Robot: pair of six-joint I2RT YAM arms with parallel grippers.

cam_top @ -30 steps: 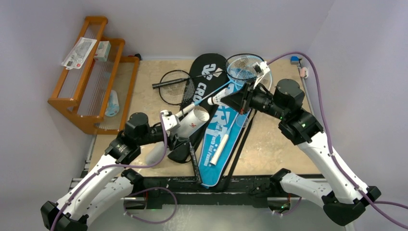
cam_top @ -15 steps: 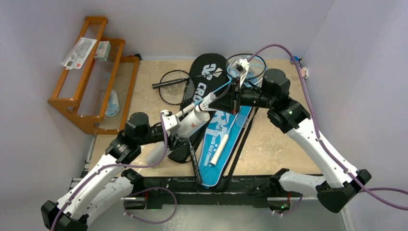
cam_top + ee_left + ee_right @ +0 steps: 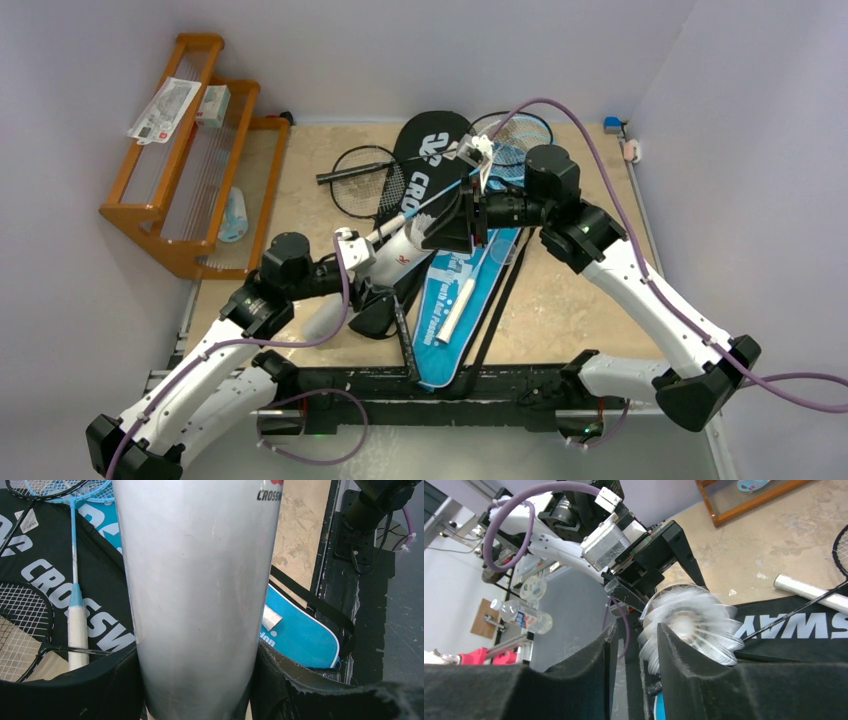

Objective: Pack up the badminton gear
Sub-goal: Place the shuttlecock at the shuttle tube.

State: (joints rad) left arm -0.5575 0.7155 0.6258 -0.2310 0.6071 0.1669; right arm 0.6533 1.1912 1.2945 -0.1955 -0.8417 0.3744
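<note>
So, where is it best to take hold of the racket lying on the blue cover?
Probably the white handle, from straight above, jaws across it. It lies flat and uncovered on the blue cover, and its round, thick shape suits a two-finger grip.

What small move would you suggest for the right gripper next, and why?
Probably open the right gripper a little wider. Its jaws are only slightly parted beside the shuttlecock, which sits at the mouth of the white tube clamped by the left gripper, so it may slide in.
</note>
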